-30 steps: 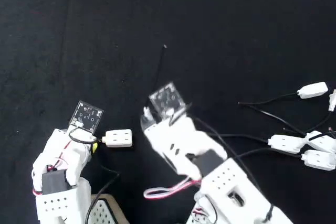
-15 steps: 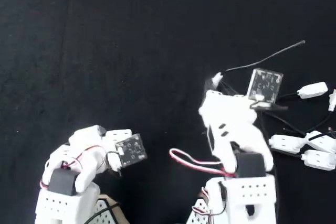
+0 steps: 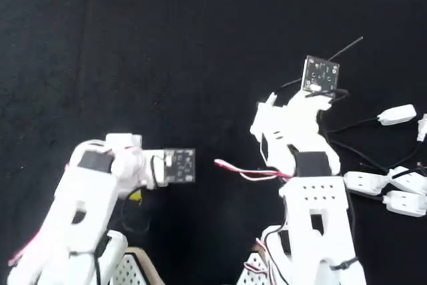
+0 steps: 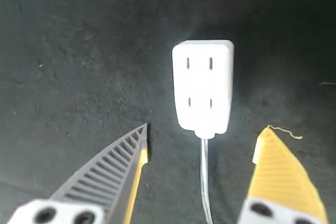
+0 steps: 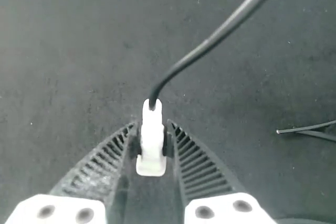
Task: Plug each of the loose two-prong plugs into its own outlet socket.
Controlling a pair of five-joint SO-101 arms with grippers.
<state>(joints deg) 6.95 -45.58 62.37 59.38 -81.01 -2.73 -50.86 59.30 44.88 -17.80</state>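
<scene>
In the left wrist view a white outlet socket [image 4: 203,85] with two pairs of slots lies flat on the black cloth, its pale cord running back between my fingers. My left gripper [image 4: 206,130] hangs open just above it, one finger on each side. My right gripper [image 5: 151,139] is shut on a small white two-prong plug [image 5: 150,148], whose black cord [image 5: 220,30] curves away over the cloth. In the high view the left arm [image 3: 93,185] covers the socket at lower left. The right arm [image 3: 297,138] stands right of centre, with the black cord [image 3: 347,47] trailing beyond it.
Several white plug and socket pieces [image 3: 363,181] with black cords lie bunched at the table's right edge, one more [image 3: 397,114] a little farther back. Red-and-white wires [image 3: 243,173] loop out from the right arm. The black cloth [image 3: 167,51] covers the whole table.
My right arm has swung from the table's centre to the right and farther back, carrying the plug and its cord. My left arm has turned right and leaned over the white socket.
</scene>
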